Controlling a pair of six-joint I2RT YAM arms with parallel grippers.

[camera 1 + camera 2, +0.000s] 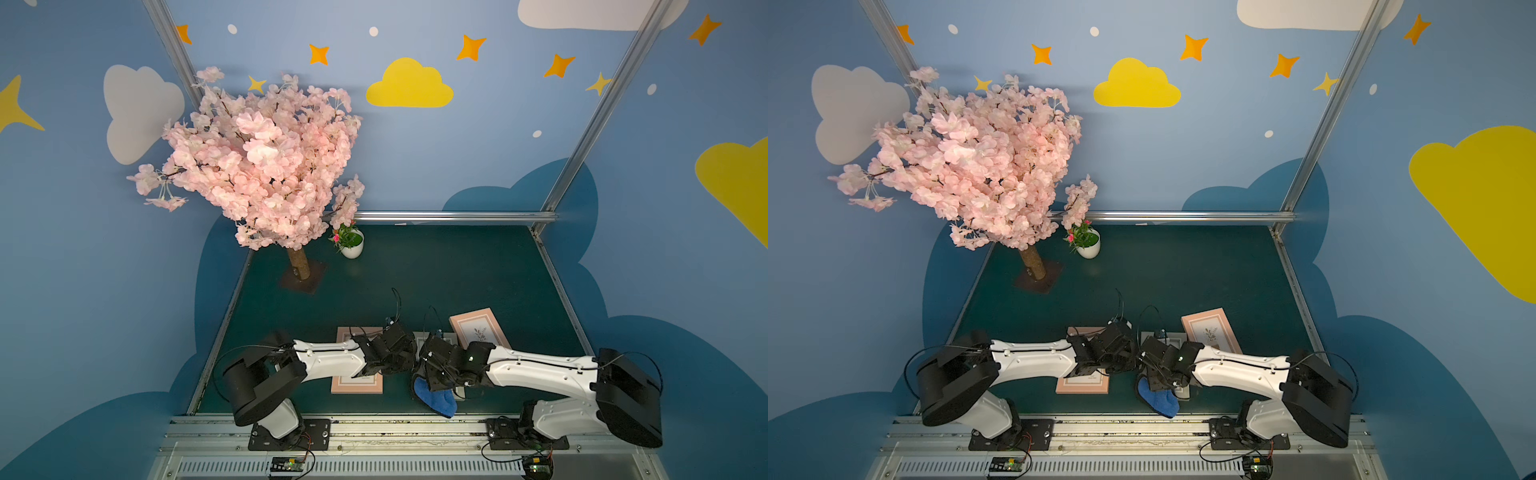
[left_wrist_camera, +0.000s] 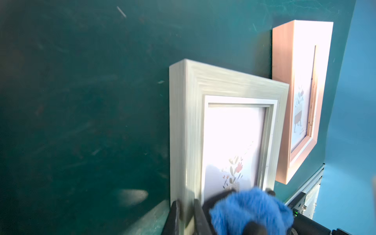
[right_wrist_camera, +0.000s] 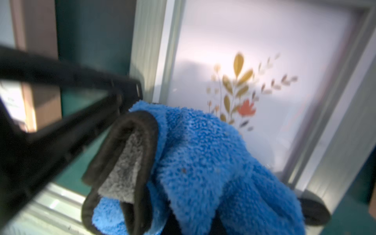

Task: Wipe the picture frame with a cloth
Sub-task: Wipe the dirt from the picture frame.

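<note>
Right, near end first. The cloth (image 3: 203, 152) is plush blue pile, bunched up, with one edge folded back so the black hem and grey reverse show. It sits on the near end of the picture frame (image 2: 189, 122), over the bottom of the glass. In both top views the cloth (image 1: 436, 401) (image 1: 1160, 402) spills past the frame's near edge toward the base rail (image 1: 374, 428), and the lump runs diagonally from far-left to near-right.

The right gripper (image 3: 195, 226) has its jaws clamped together on the bunch. Its fingers are mostly buried in pile, with only dark stubs visible. The left gripper (image 2: 186, 220) is pinched on the frame's side rail on the robot's left, about midway along, one finger outside and one inside.

The frame is pale grey brushed wood with a white inner lip and a flower-sprig print under glass. It looks flat on the green table (image 1: 457, 270), long axis near-to-far, sprig top toward the far end. Glare washes out most of the print in the left wrist view, and the right wrist view is blurred. From above, both wrists cover it and only its far end and a bit of its near right corner show.

The left pink frame (image 1: 357, 384) is half under the left arm. The right pink frame (image 1: 473, 328) sits farther back, skewed; I can't tell whether it touches the grey one.

At the far left is a blossom tree (image 1: 262, 166), with a white pot (image 1: 352, 248) just beside its trunk.
</note>
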